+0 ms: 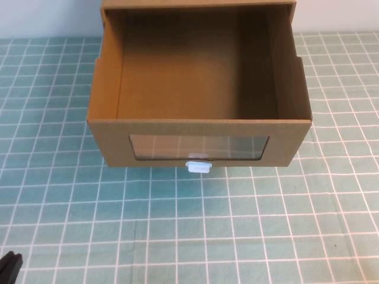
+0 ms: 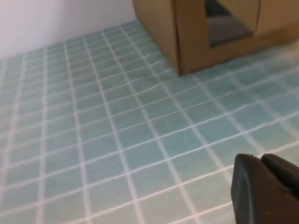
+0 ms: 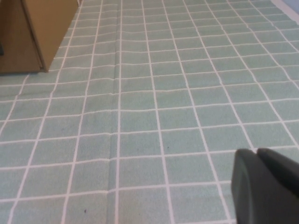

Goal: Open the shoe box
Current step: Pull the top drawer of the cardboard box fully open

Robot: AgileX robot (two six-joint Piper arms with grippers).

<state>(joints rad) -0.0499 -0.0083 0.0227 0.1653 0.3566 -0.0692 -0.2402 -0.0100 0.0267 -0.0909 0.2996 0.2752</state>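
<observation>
A brown cardboard shoe box (image 1: 201, 77) sits on a table (image 1: 237, 225) covered in a teal cloth with a white grid. Seen from above, the box stands at the middle of the table's far edge and reaches toward the table's centre. Its top is open, so the plain brown floor and three inner walls show. A strip of cardboard crosses its far end at the very top of the view.

The near wall of the box faces the robot. It has a wide, clear window (image 1: 199, 147) across it, and the grid cloth shows faintly through the window. A small white tab (image 1: 198, 167) sticks out from the bottom edge of this wall, at its middle, and rests on the cloth.

The left gripper (image 1: 9, 267) is at the table's near left corner, well apart from the box. Only a dark sliver of it shows from above. Its wrist camera shows the two black fingers (image 2: 247, 186) pressed together, gripping nothing, just above bare cloth. The box's left near corner appears farther off in that view.

The right gripper (image 3: 256, 151) is outside the overhead view. Its wrist camera shows it low over bare cloth, fingers clenched together on nothing. The box's right near corner shows far off in that view.
</observation>
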